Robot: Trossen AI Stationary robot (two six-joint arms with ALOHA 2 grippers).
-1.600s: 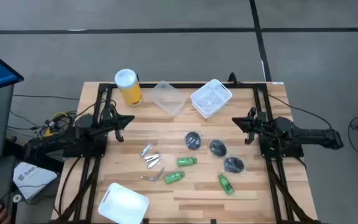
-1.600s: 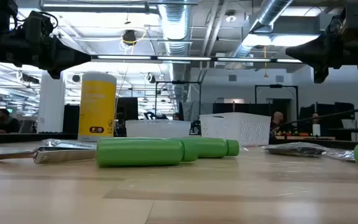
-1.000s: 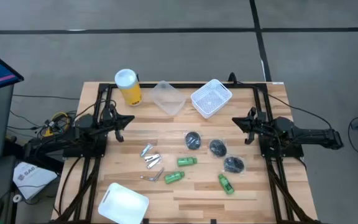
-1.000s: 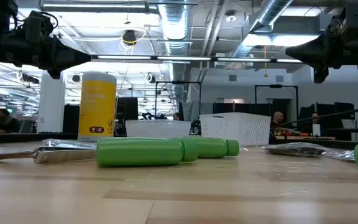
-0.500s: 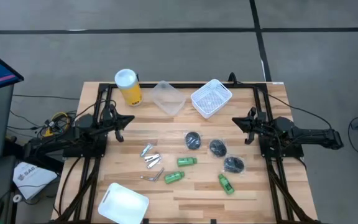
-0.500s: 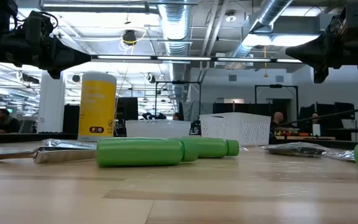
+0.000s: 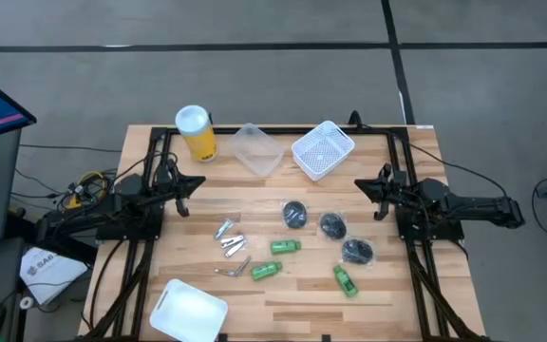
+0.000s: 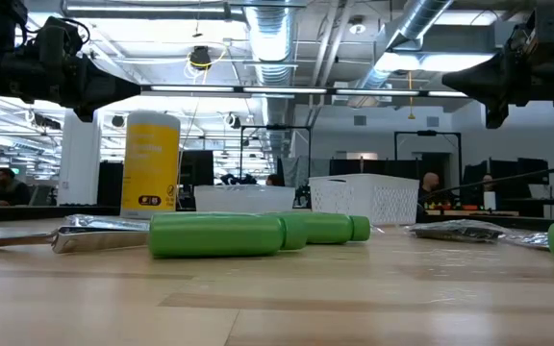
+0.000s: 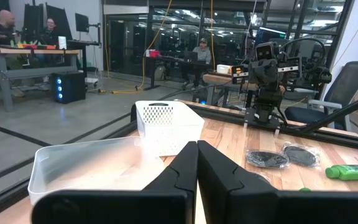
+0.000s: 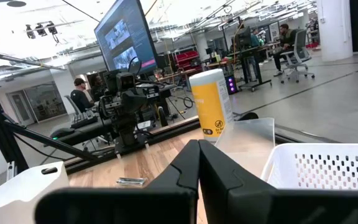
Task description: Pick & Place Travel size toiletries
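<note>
Three green mini bottles (image 7: 285,246) (image 7: 265,270) (image 7: 346,280) lie on their sides mid-table. Three dark round flat pieces (image 7: 294,214) (image 7: 332,225) (image 7: 356,252) lie flat to the right of centre. Slim silvery metal tools lie left of the bottles. My left gripper (image 7: 186,195) hangs shut above the table's left side, its fingertips together in the left wrist view (image 9: 197,152). My right gripper (image 7: 369,197) hangs shut above the right side, fingertips together in the right wrist view (image 10: 199,152). Neither is near the items.
A yellow canister with a white lid (image 7: 196,133), a clear tub (image 7: 257,149) and a white basket (image 7: 322,149) stand along the far edge. A white tub (image 7: 188,311) sits at the near left corner. People sit at desks in the room beyond the table.
</note>
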